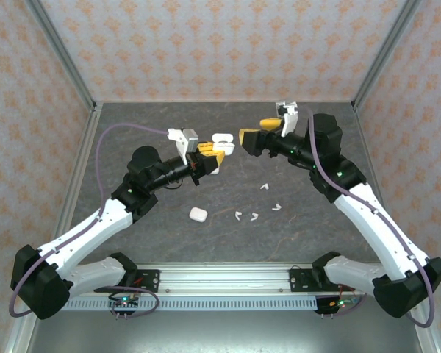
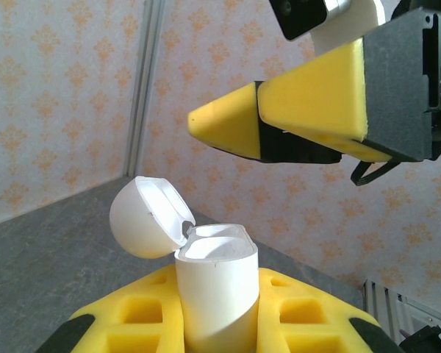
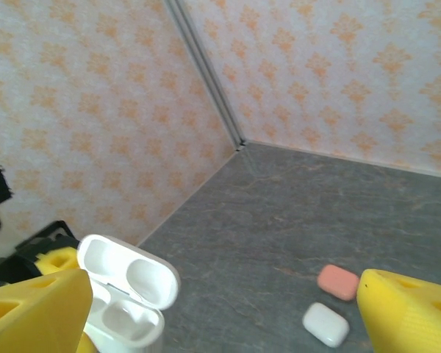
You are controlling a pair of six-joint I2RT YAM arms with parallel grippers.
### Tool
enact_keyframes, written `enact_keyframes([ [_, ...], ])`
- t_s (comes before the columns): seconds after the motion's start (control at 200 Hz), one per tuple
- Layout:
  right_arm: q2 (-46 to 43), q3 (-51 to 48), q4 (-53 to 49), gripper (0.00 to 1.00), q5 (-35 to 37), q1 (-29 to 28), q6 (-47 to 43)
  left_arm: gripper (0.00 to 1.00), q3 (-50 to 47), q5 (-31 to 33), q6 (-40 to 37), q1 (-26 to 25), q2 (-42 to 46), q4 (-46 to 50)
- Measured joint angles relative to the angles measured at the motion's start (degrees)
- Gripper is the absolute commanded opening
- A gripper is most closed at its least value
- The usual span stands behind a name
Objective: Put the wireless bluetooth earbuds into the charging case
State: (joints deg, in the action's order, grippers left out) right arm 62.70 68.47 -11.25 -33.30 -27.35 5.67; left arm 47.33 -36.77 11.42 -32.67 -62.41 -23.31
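Note:
My left gripper (image 1: 212,156) is shut on the body of a white charging case (image 2: 217,294) and holds it upright off the table. The case's lid (image 2: 151,217) is swung open, and its wells (image 3: 121,312) look empty. My right gripper (image 1: 256,131) hangs just right of and above the case, open, with nothing between its yellow fingers (image 2: 279,118). In the right wrist view the same gripper's left finger partly hides the open case at lower left. Several white earbuds (image 1: 264,186) (image 1: 277,207) (image 1: 239,215) lie loose on the table in front of the right arm.
A closed white case (image 1: 198,215) lies on the grey table (image 1: 316,243) near the loose earbuds. The right wrist view shows a closed pink case (image 3: 337,282) beside a closed white case (image 3: 325,324). Patterned walls enclose the table on three sides.

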Motion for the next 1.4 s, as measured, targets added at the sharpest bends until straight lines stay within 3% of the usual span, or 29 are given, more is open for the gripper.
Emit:
enact_keyframes([
  [0.31, -1.2, -2.12, -9.53, 0.93, 8.07, 0.57, -1.03, 0.0, 0.0, 0.37, 0.0, 0.0, 0.07, 0.39],
  [0.681, 1.31, -8.87, -17.0, 0.76, 14.71, 0.79, 1.09, 0.0, -0.02, 1.31, 0.0, 0.0, 1.51, 1.64],
  [0.846, 5.11, -12.92, -16.7, 0.73, 16.81, 1.99, 1.46, 0.0, -0.02, 1.31, -0.04, 0.0, 1.86, 2.36],
  [1.121, 18.21, -16.2, -11.37, 0.54, 13.88, 7.89, 3.58, 0.0, -0.02, 1.33, -1.01, 0.0, 2.49, 3.48],
  [1.396, 27.74, -16.17, -6.6, 0.44, 13.22, 8.33, 3.52, 0.0, -0.04, 1.7, -1.05, 0.0, 3.26, 3.82],
])
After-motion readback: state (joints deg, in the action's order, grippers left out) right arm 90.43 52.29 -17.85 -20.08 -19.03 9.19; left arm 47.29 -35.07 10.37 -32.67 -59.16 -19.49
